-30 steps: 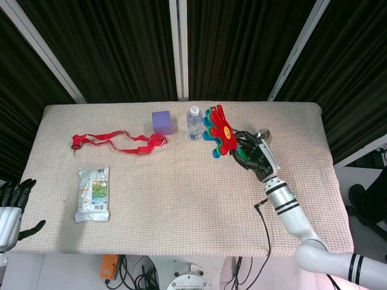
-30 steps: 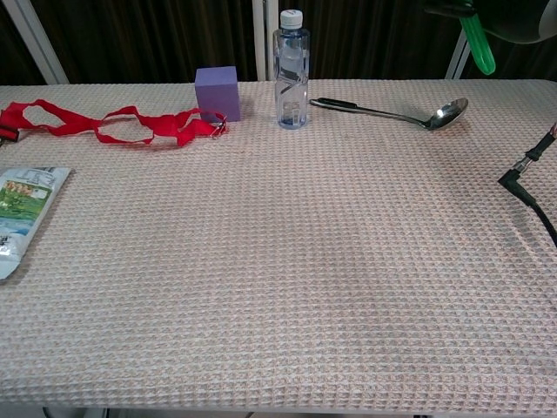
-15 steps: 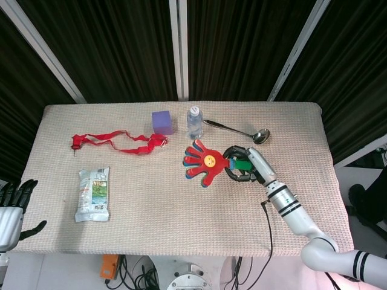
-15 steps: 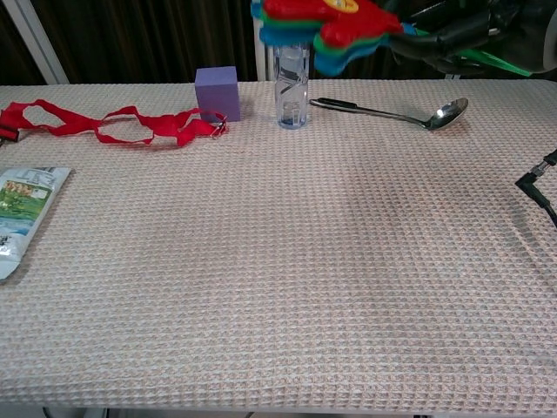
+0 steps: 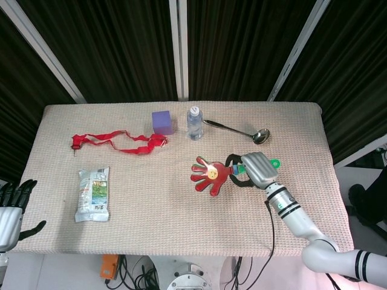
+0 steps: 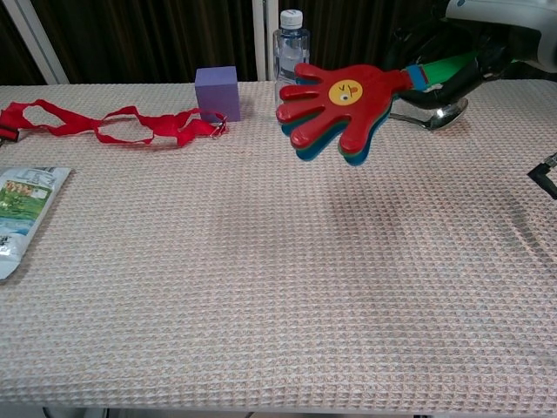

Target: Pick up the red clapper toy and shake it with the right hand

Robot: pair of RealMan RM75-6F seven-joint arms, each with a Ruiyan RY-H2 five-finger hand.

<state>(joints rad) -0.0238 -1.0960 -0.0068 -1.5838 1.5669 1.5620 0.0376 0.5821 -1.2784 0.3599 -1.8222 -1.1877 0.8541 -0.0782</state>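
Note:
The red clapper toy (image 5: 209, 174) is shaped like a flat hand with a yellow smiley face and blue and green layers beneath. It hangs above the cloth right of centre, seen in the chest view as the clapper toy (image 6: 339, 103) pointing left. My right hand (image 5: 259, 169) grips its green handle (image 6: 448, 66); in the chest view the right hand (image 6: 487, 35) is at the top right edge. My left hand (image 5: 11, 202) hangs off the table's front left corner, fingers spread, holding nothing.
A clear water bottle (image 5: 194, 123), a purple cube (image 5: 162, 122) and a metal ladle (image 5: 239, 129) stand along the back. A red lanyard (image 5: 115, 141) lies at back left and a snack packet (image 5: 93, 194) at front left. A black cable (image 5: 268, 223) trails off the front right.
My right hand has swung the clapper down and forward from an upright pose near the bottle to flat and well above the cloth. The left hand has not moved.

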